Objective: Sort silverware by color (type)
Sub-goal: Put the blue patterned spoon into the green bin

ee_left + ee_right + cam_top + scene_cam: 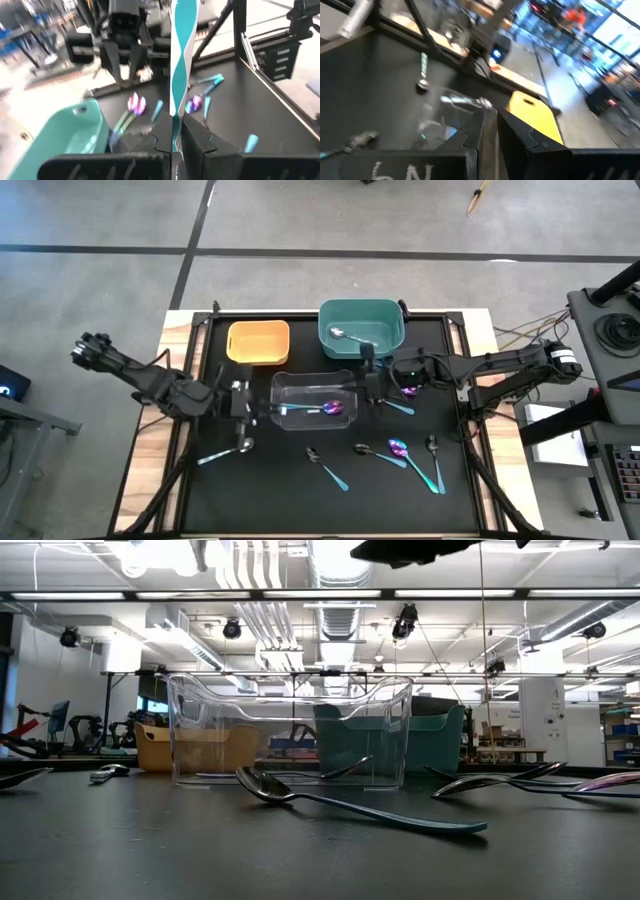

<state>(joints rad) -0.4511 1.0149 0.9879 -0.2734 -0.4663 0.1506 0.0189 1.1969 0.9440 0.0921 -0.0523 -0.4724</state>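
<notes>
My left gripper [252,406] [175,145] sits at the left wall of the clear bin [290,383] and is shut on a spoon [312,410] with a teal handle. My right gripper [367,386] [497,136] hovers at the clear bin's right wall, shut and holding nothing. A silver spoon [345,333] lies in the teal bin [392,330]. The orange bin [258,342] shows no spoon. Several more spoons lie flat on the black mat: a silver one [225,450], dark ones [325,465] [435,460] and a purple one [400,448]. My left gripper pinches the spoon's teal handle [176,117] between its two fingers [196,142], coming level from the table's left with the fingers along the handle. A purple bowl [338,408] shows inside the clear bin's outline. Whether the bowl rests on the bin floor, I cannot tell.
The three bins stand close together at the mat's far middle. Another purple spoon [408,390] and a teal-handled one [400,406] lie under my right arm. The near row of spoons spans the mat's middle. Wooden table edges flank the mat [150,470].
</notes>
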